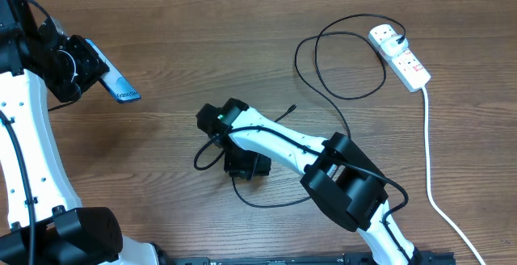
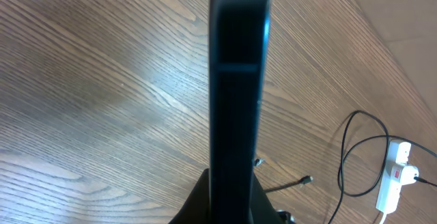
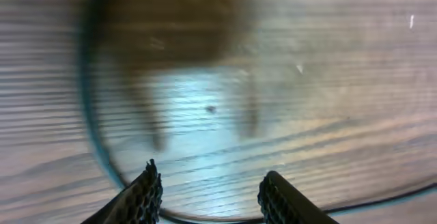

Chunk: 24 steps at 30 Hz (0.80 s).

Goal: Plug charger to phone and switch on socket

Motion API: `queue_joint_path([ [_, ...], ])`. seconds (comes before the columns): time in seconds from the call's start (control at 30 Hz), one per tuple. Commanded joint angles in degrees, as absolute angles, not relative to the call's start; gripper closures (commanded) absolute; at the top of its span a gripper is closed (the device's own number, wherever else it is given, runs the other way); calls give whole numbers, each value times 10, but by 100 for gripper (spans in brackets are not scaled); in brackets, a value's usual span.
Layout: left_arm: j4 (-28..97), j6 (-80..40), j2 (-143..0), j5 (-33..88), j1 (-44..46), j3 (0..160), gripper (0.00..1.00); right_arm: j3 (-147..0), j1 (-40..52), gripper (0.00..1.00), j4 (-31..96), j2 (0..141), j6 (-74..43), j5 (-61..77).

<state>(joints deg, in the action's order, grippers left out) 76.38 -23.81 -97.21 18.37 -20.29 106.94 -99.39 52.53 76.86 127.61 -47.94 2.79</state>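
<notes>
The wood table (image 1: 202, 39) is lying mostly bare, with open room mid-left. At the far left, the left hand (image 1: 78, 65) is gripping the phone (image 1: 117, 83) above the wood. In the middle, the right hand (image 3: 213, 200) is hanging half-spread and empty over the charger (image 1: 296, 59). The socket (image 1: 408, 63) is sitting far right.

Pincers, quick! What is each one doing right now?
Left pincer: closed on the slim dark-framed smartphone with the light blue screen.
Right pincer: open, holding nothing.
</notes>
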Motion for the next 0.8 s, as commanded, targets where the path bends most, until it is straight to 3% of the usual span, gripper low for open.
queue_joint_path([
  [0.0,762,-227,-967,191,-202,1074,96,-1027,527,51,763,1244,-421,32],
  [0.3,763,-227,-967,191,-202,1074,96,-1003,563,41,698,1245,-422,50],
  [0.77,767,-218,-967,191,-202,1074,96,-921,549,43,713,1245,-483,3],
])
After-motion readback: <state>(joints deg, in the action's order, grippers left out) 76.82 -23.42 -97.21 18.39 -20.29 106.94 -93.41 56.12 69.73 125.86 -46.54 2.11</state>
